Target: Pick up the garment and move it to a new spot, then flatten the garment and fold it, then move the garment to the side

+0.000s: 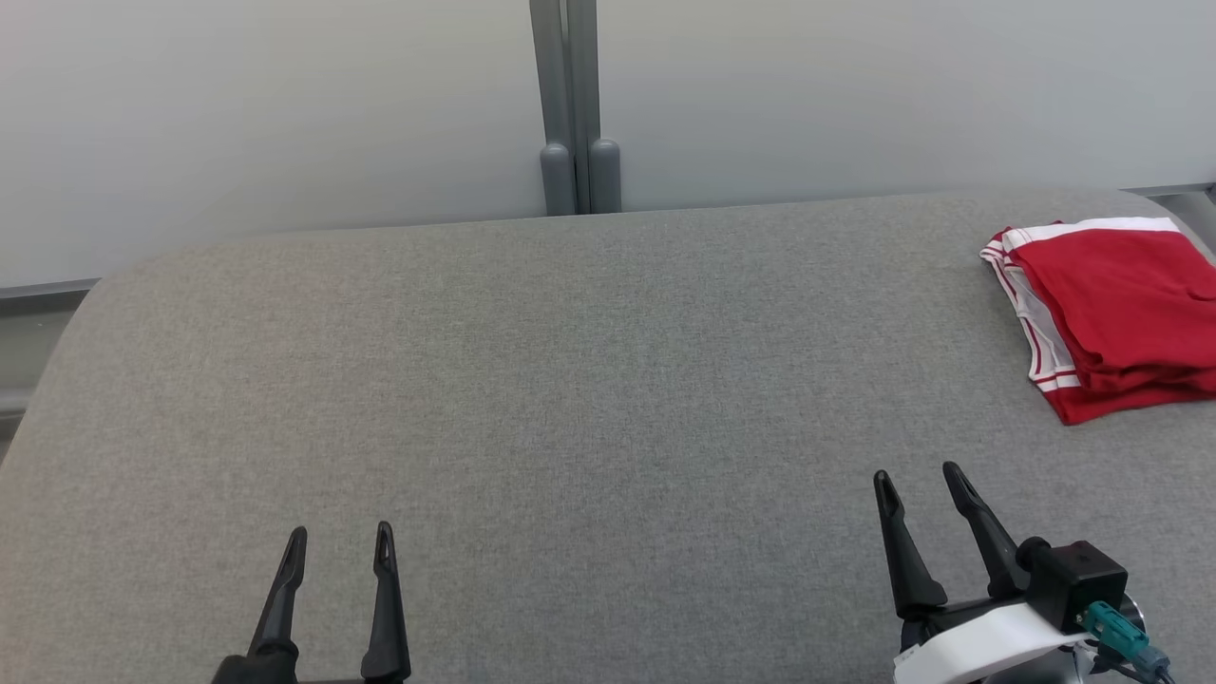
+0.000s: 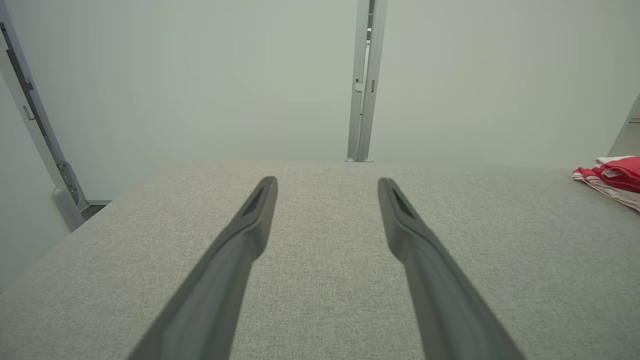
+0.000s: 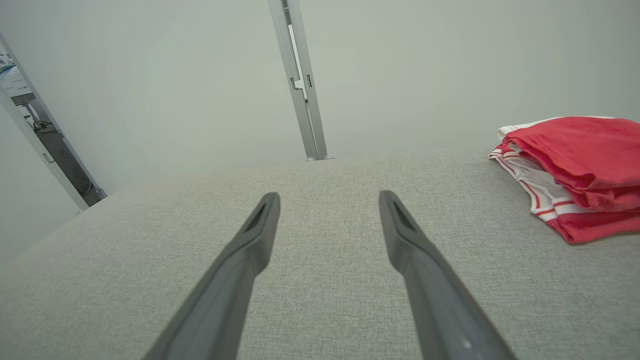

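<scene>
Head view: the folded red garment [image 1: 1121, 294] lies on the grey surface [image 1: 570, 380], well right of the grey post [image 1: 575, 114]. The left claw [image 1: 340, 532] and right claw [image 1: 918, 473] are both spread and empty.

Left wrist view: the garment [image 2: 612, 175] sits far right of the post.

Right wrist view: the garment [image 3: 575, 150] appears closer. It seems folded and set aside, so best keep both claws clear of the stack. No writing is legible.

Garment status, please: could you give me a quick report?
Left gripper, right gripper: jaws open, empty. Garment folded, far right on grey surface. Nothing in the way.
</scene>
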